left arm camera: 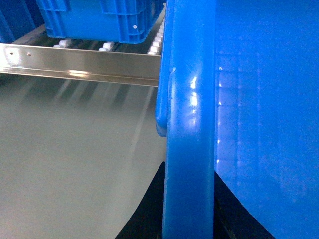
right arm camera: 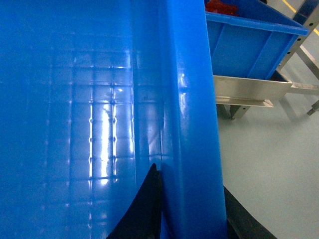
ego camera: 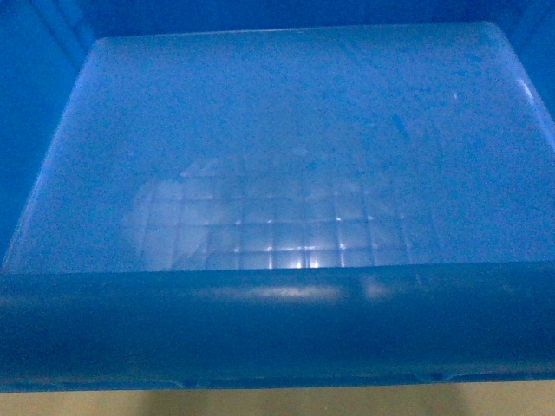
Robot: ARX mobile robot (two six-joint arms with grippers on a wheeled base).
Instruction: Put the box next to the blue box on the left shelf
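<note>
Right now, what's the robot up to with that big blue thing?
It is carrying an empty blue crate with both arms. The left claw clamps the crate's left rim and the right claw clamps the right rim. Ahead on the left is a roller shelf with another blue box on it; a third box holding something red is on the right. The crate is not on the shelf yet.

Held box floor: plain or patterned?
Faint square grid on the box floor, blue; clearest in the head view.
</note>
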